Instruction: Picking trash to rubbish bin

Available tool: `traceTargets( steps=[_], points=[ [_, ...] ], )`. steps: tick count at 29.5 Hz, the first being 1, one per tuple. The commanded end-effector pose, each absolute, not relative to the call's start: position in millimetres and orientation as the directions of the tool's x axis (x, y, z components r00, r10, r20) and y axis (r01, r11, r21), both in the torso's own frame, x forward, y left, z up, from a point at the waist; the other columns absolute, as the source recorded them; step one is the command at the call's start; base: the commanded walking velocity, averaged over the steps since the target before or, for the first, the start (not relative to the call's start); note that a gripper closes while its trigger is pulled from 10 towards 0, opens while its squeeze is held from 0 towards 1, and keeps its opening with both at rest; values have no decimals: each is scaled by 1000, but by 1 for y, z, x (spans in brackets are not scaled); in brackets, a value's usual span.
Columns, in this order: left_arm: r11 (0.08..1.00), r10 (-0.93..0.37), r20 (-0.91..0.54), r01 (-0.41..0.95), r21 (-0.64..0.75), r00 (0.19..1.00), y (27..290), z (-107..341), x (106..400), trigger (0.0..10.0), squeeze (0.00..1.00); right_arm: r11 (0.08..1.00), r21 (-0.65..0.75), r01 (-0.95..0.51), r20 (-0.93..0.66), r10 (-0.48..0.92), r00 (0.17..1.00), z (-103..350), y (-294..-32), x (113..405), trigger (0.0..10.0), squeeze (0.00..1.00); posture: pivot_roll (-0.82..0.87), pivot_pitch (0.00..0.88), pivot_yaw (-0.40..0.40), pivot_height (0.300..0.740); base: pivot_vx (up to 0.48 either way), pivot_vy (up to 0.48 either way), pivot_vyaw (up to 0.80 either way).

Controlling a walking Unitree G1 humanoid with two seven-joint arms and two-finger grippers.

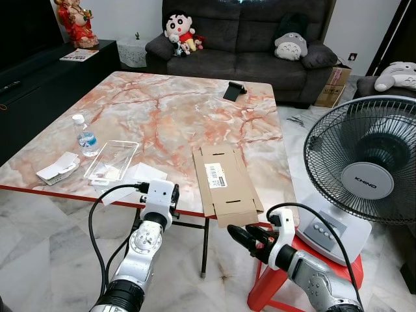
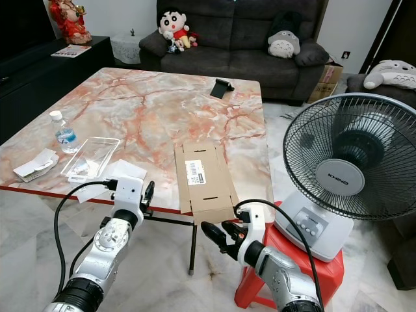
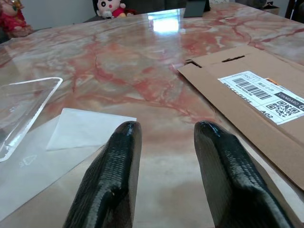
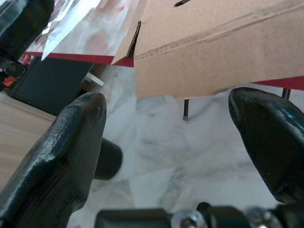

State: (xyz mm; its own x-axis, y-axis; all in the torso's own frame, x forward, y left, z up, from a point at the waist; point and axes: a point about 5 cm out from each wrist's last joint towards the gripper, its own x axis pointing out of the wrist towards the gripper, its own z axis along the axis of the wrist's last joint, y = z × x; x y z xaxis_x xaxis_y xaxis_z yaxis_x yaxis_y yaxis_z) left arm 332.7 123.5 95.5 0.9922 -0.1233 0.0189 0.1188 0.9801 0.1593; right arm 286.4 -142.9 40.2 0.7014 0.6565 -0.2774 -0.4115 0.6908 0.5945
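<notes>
A flattened cardboard box (image 1: pixel 224 182) with a white label lies on the marble table (image 1: pixel 162 104), its near end hanging over the table's front edge. My right gripper (image 1: pixel 239 234) is open just in front of that overhanging end, about level with the table top; the cardboard (image 4: pixel 213 42) is ahead of its fingers. My left gripper (image 3: pixel 166 130) is open at the table's front edge, over a white paper sheet (image 3: pixel 85 130) and left of the cardboard. A clear plastic tray (image 1: pixel 112 160), a small water bottle (image 1: pixel 85 136) and a crumpled white wrapper (image 1: pixel 58 168) lie at the table's front left.
A standing fan (image 1: pixel 367 175) sits on a red stool (image 1: pixel 273 281) close to my right arm. A black phone stand (image 1: pixel 233 90) is at the table's far side. A dark sofa (image 1: pixel 247 39) with plush toys stands behind, and a black cabinet (image 1: pixel 39 84) on the left.
</notes>
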Motion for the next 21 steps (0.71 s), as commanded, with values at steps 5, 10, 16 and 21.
traceTargets(
  steps=[5,10,16,21],
  points=[
    [976,-146,10,143,163,989,121,97,334,10000,0,714,559,-422,-317,654,687,36,-143,285,10000,0,-41,31,-44,740,0,0,0],
    [973,-157,11,153,174,987,120,98,334,10000,0,714,556,-425,-322,656,682,34,-139,286,10000,0,-36,30,-43,740,0,0,0],
    [972,-161,9,157,174,987,120,98,334,10000,0,709,558,-431,-312,660,683,36,-134,289,10000,0,-33,30,-43,740,0,0,0],
    [972,-162,10,158,173,987,120,98,334,10000,0,722,555,-414,-323,646,692,35,-132,292,10000,0,-33,30,-43,740,0,0,0]
  ],
)
